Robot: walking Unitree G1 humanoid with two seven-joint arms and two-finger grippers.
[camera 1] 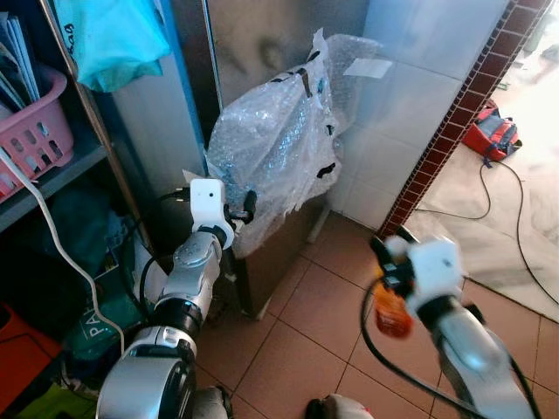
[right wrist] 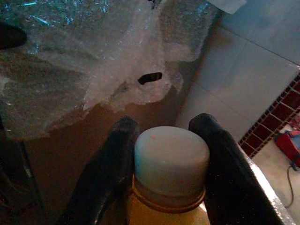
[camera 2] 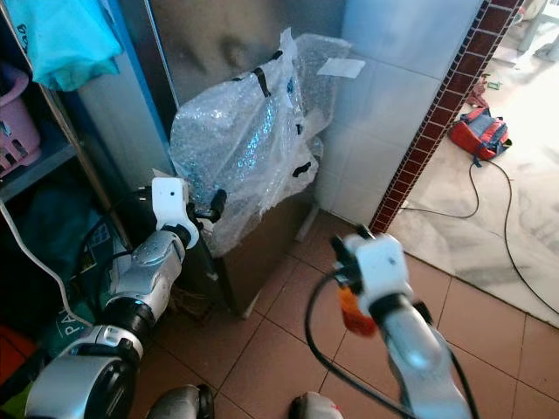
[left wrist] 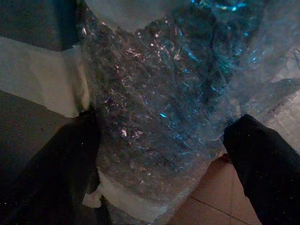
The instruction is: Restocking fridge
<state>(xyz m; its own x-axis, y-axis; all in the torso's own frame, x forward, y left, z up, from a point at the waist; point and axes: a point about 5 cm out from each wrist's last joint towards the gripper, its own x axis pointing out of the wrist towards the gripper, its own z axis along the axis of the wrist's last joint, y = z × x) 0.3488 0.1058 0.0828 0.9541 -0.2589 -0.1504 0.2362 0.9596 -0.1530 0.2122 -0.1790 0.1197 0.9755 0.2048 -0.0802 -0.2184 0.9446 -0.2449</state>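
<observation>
Bottle (right wrist: 171, 173) in raised right pincer (right wrist: 168, 154)

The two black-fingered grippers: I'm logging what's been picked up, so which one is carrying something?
The right gripper: its fingers clamp an orange bottle with a white cap. The left gripper is open at the bubble-wrap sheet.

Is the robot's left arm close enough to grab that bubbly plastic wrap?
Probably yes. The left gripper is open right at the bubble wrap, one black finger on each side of a fold.
</observation>
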